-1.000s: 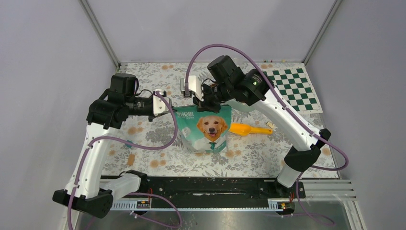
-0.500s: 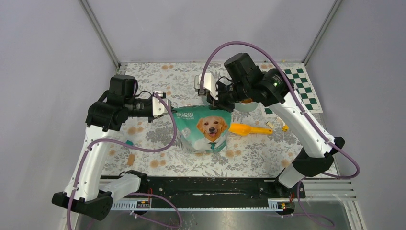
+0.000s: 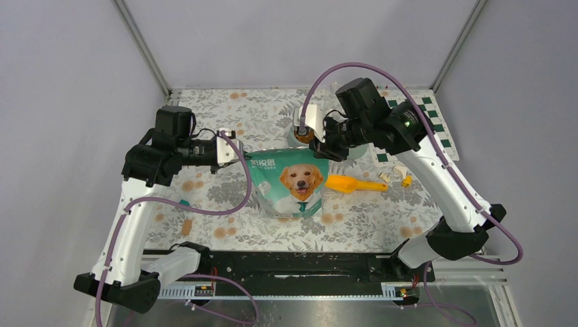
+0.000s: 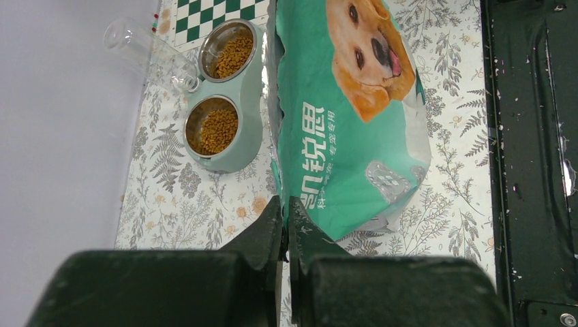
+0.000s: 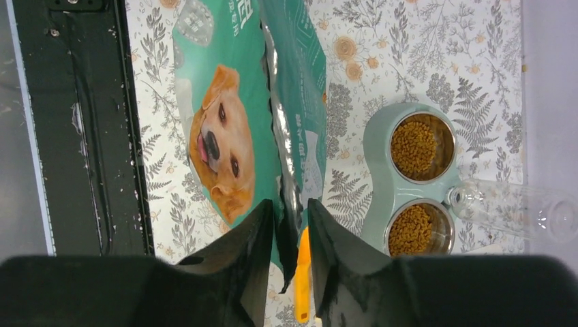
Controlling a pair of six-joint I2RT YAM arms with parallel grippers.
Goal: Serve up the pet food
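The pet food fills both steel bowls of a pale green double feeder (image 5: 376, 178), one heap (image 5: 413, 146) beside the other (image 5: 409, 230); it also shows in the left wrist view (image 4: 213, 131). The teal dog-picture bag (image 3: 293, 180) stands mid-table with its top edge pressed flat. My left gripper (image 4: 286, 204) is shut on the bag's left top corner. My right gripper (image 5: 292, 212) is open, with the bag's right top edge hanging between its fingers. The orange scoop (image 3: 351, 183) lies on the table right of the bag.
A clear plastic bottle (image 5: 518, 211) lies against the feeder by the back wall. A green chessboard mat (image 3: 436, 119) lies at the back right. Small bits (image 3: 402, 178) lie near the scoop's handle. A black rail (image 3: 293, 266) runs along the near edge.
My right gripper has moved right along the bag's top edge, from its middle to its right corner. The left gripper and the bag have stayed put.
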